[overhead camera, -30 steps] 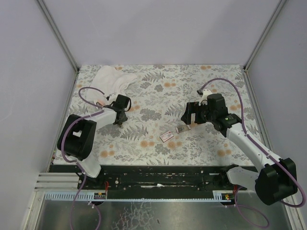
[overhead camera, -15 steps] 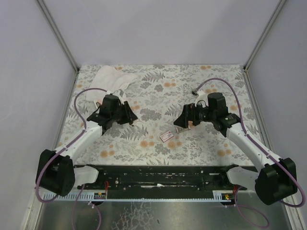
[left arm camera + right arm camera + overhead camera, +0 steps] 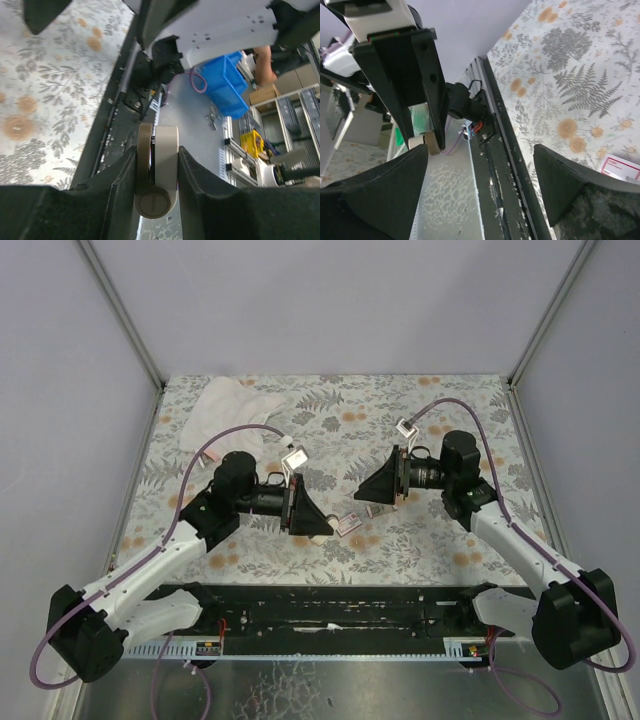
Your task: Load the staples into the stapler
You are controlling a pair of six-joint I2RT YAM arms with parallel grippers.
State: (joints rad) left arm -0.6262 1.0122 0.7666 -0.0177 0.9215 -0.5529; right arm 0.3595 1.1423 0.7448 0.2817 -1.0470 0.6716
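Note:
My left gripper (image 3: 315, 522) lies level above the table's middle, pointing right. In the left wrist view it (image 3: 156, 150) is shut on a pinkish-tan and white thing with a round end, the stapler (image 3: 165, 160). The right wrist view shows that gripper (image 3: 427, 120) with the stapler (image 3: 425, 141) at its tips. My right gripper (image 3: 365, 492) is open and empty (image 3: 481, 150), lifted and facing the left one. The red staple box (image 3: 348, 524) lies flat on the table between and below the two grippers; its pale label shows at the right wrist view's edge (image 3: 622, 168).
A white cloth (image 3: 230, 410) lies crumpled at the back left of the floral table (image 3: 450, 410). A black rail (image 3: 330, 605) runs along the near edge. Grey walls close in the left, back and right sides.
My left arm has swung from beside the cloth to the middle and turned its gripper level, pointing right. My right gripper has risen higher above the table and tilted to face left.

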